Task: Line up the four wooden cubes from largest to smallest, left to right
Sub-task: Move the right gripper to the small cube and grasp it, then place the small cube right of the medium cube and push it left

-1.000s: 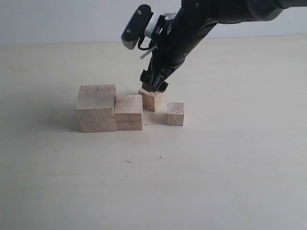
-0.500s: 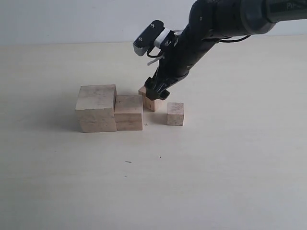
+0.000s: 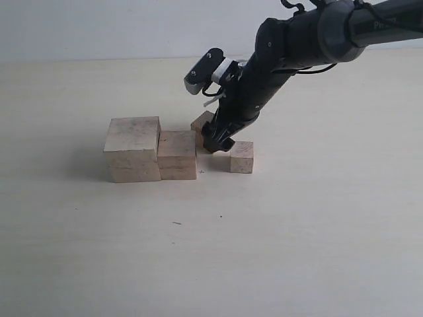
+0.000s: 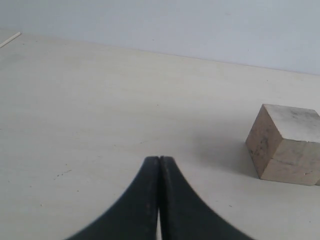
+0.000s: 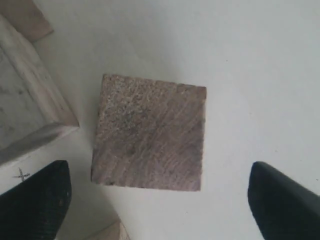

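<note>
On the pale desk (image 3: 317, 231), we find the right pincer (image 3: 218, 141) wide open and empty astride the third-largest pale wooden cube (image 5: 150, 132), lying behind the others; closing askew may twist it or nudge the smallest pale wooden cube (image 3: 242, 156).
</note>
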`<state>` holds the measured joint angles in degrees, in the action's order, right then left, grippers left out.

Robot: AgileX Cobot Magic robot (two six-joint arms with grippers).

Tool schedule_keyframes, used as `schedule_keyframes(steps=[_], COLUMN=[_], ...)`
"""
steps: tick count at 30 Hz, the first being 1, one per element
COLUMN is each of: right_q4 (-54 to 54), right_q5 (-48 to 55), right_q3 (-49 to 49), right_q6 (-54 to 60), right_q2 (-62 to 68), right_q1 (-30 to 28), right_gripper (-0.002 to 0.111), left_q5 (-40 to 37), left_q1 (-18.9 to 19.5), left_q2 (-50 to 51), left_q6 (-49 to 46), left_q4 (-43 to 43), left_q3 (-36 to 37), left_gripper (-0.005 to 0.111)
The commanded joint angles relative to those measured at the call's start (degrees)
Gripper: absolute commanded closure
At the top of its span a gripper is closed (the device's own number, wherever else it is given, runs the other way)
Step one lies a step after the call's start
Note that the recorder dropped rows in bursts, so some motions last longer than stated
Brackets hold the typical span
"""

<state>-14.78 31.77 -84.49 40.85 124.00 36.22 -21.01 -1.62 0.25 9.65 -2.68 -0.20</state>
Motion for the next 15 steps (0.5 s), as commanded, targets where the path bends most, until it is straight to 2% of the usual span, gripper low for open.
schedule_keyframes(steps=[1, 6, 7, 15], right_q4=[-0.2, -0.7, -0.7, 5.2], right_q5=[-0.6, 0.2, 0.6, 7.1], right_q3=[0.1, 0.1, 0.1, 0.1], right_q6=[0.1, -0.4, -0.6, -0.4], right_q2=[0.3, 0.2, 0.1, -1.7], right_q1=[-0.2, -0.2, -0.2, -0.2], right_gripper=[0.045, 0.103, 0.108, 0.108], left_q5=[0.6, 0.6, 0.6, 0.6], left_q1=[-0.3, -0.3, -0.3, -0.3], left_q2=[-0.3, -0.3, -0.3, -0.3], left_q6=[-0.2, -0.2, -0.2, -0.2], left_q4=[0.3, 0.3, 0.3, 0.3], left_q3=[0.2, 0.2, 0.2, 0.2], left_gripper=[0.107, 0.107, 0.107, 0.107])
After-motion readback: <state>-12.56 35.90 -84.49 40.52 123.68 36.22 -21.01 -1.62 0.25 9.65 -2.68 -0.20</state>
